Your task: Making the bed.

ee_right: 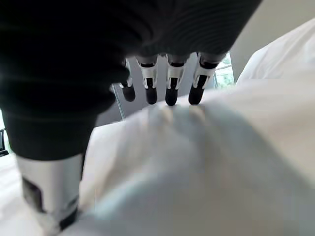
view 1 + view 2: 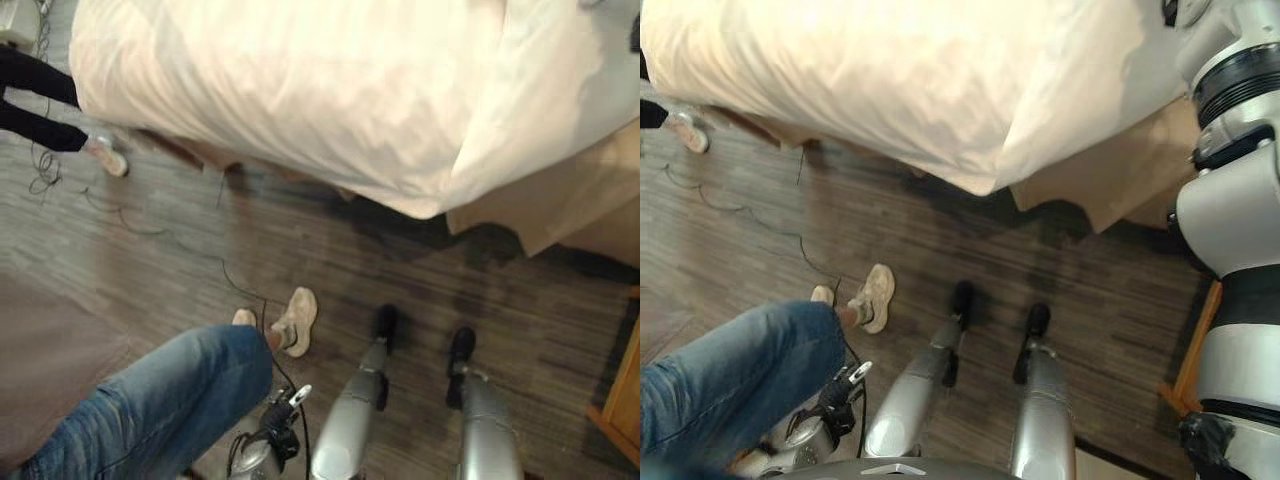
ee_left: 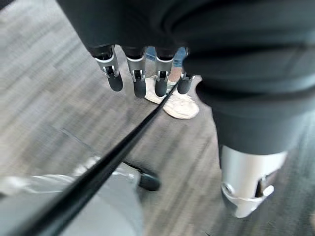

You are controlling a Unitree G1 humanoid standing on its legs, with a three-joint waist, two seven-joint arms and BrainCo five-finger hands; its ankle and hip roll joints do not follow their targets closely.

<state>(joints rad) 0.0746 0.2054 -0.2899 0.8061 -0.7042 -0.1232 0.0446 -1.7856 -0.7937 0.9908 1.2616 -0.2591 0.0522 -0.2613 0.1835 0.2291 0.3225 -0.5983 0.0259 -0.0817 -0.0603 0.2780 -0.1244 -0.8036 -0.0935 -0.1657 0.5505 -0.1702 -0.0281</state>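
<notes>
A: Floorboards (image 2: pixel 420 260) are lying nearest, with a person's shoe (image 2: pixel 296 320) on them; the left hand (image 3: pixel 147 73) is hanging there, fingers straight and apart, holding nothing.

B: And farther off?

A: The duvet (image 2: pixel 300 90) is drooping off the bed's near edge. The right hand (image 1: pixel 162 83) is hovering over it, fingers loose; it should probably pinch that corner.
</notes>
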